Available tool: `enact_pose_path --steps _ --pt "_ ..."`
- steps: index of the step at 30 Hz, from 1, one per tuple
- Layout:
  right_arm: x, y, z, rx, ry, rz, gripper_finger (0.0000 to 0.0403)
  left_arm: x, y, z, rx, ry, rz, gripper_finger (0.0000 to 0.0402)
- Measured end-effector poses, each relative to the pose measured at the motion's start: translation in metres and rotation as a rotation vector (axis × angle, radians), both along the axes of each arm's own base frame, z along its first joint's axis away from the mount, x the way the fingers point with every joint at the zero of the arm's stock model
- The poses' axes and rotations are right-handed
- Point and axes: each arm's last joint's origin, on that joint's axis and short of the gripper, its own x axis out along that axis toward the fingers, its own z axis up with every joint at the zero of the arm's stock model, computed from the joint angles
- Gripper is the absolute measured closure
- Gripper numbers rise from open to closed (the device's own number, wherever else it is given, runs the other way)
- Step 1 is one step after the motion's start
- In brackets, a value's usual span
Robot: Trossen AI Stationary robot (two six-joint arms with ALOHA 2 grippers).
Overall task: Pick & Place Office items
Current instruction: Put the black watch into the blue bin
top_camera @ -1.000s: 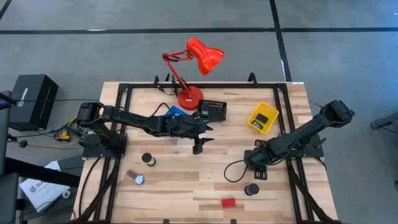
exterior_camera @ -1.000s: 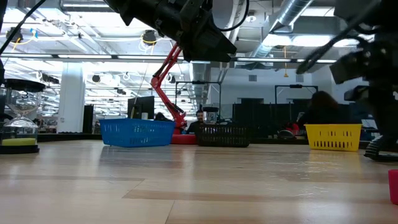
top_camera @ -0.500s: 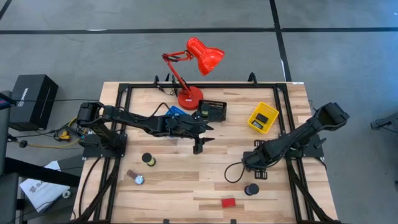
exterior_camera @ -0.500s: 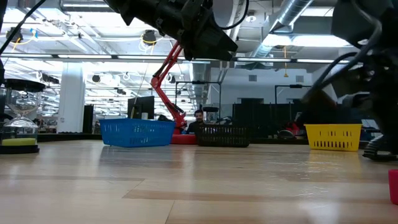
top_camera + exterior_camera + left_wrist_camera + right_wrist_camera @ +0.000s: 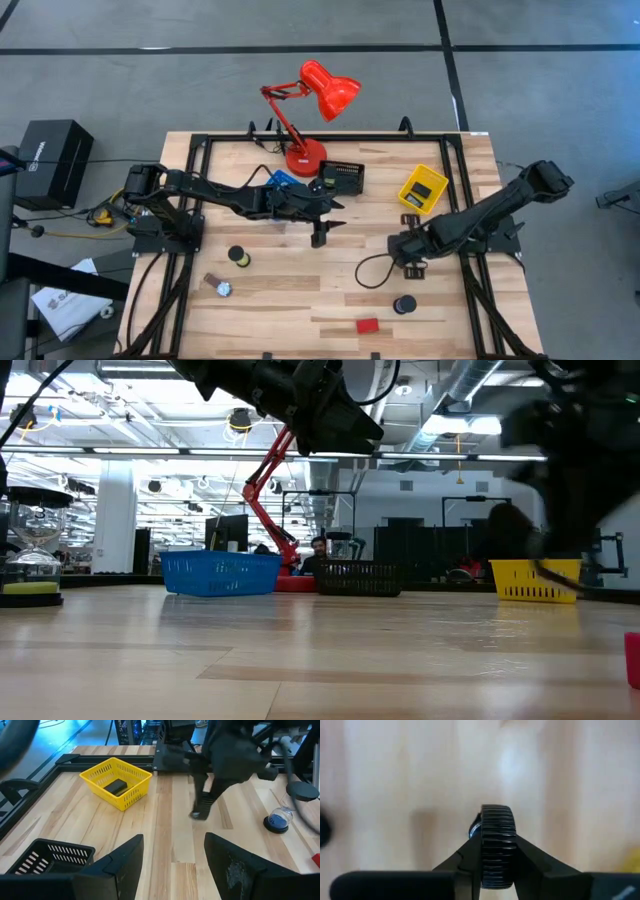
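Observation:
In the right wrist view my right gripper (image 5: 496, 867) is shut on the ribbed strap of a black wristwatch. In the high view this gripper (image 5: 404, 256) hovers right of the table's middle, and a black cord (image 5: 368, 270) trails from it in a loop. My left gripper (image 5: 319, 236) hangs open above the table's middle, touching nothing; its fingers (image 5: 120, 865) frame the left wrist view. On the table stand a black-capped cylinder (image 5: 404, 303), a red block (image 5: 367, 325), an hourglass with yellow sand (image 5: 238, 256) and a small gadget (image 5: 218, 287). My right gripper pinches the watch's ribbed strap between its fingers, with the strap sticking out past the fingertips. The watch looks lifted above the wood.
Along the far side sit a blue bin (image 5: 283, 180), a black bin (image 5: 343, 177) and a yellow bin (image 5: 424, 188) with a dark item inside. A tall red desk lamp (image 5: 305, 155) stands behind them. Bare wood lies between the two arms and toward the near edge.
My right gripper has risen from the table and shifted toward the far-left, carrying the watch up with it. The cord loop has been dragged the same way.

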Motion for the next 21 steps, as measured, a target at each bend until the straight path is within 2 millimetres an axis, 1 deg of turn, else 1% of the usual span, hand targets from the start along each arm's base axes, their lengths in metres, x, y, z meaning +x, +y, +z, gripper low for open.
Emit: enact_pose_path --steps 3,7,12,14,18,21 --pt "0.009 -0.009 0.012 -0.123 -0.078 0.005 0.0332 0.000 0.000 0.000 0.000 -0.004 0.000 0.0197" --pt "0.024 -0.025 0.020 -0.261 -0.188 -0.031 0.0339 0.000 0.000 0.001 0.000 -0.008 0.000 0.0197" --pt "0.042 -0.042 0.029 -0.394 -0.352 -0.116 0.0324 0.000 0.000 0.001 0.025 -0.009 -0.011 0.0197" --pt "0.048 -0.046 0.034 -0.445 -0.401 -0.116 0.0321 0.000 0.000 0.001 0.048 -0.008 -0.021 0.0197" --pt "0.060 -0.050 0.044 -0.488 -0.506 -0.072 0.0331 0.001 0.002 0.001 0.057 -0.009 -0.016 0.0197" --pt "0.066 -0.052 0.050 -0.494 -0.575 -0.079 0.0336 0.001 0.006 0.001 0.121 -0.003 0.000 0.0197"
